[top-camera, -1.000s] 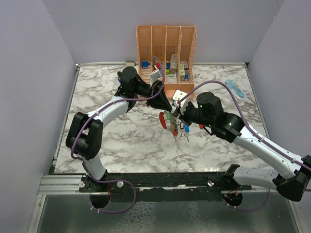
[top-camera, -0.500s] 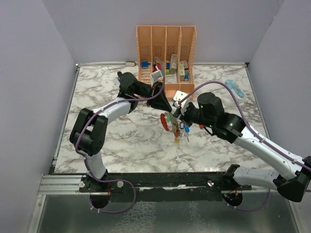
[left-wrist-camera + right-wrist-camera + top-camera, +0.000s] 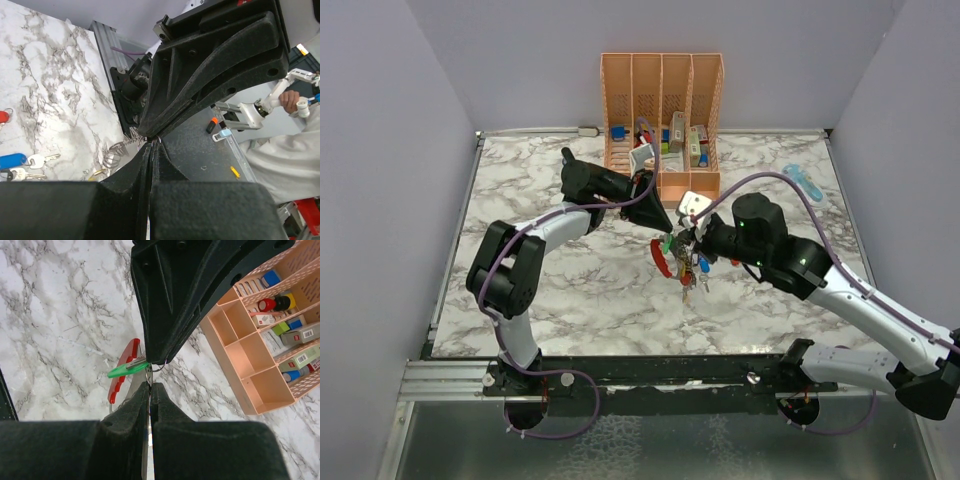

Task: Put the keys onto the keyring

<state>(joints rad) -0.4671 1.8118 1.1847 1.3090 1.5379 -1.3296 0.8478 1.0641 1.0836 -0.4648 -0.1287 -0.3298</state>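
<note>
The keys (image 3: 690, 268) hang as a bunch over mid-table, between both gripper tips. My right gripper (image 3: 682, 240) is shut on a flat metal part of the bunch (image 3: 148, 376). A green-headed key (image 3: 126, 369) and the red keyring (image 3: 121, 372) sit just left of its tips. My left gripper (image 3: 667, 228) faces it tip to tip and is shut on a thin wire ring (image 3: 156, 139). In the left wrist view a blue-headed key (image 3: 12, 161) and silver split rings (image 3: 114, 152) show below the tips. The keyring is red in the top view (image 3: 662, 260).
A peach slotted organizer (image 3: 662, 100) with small coloured items stands at the back centre, close behind the left gripper. A light blue pen-like tool (image 3: 805, 184) lies at the back right. Grey walls bound the marble table (image 3: 540, 290).
The left arm's elbow has shifted toward the back and its gripper stays at the bunch. The right gripper and the hanging keys have moved slightly right.
</note>
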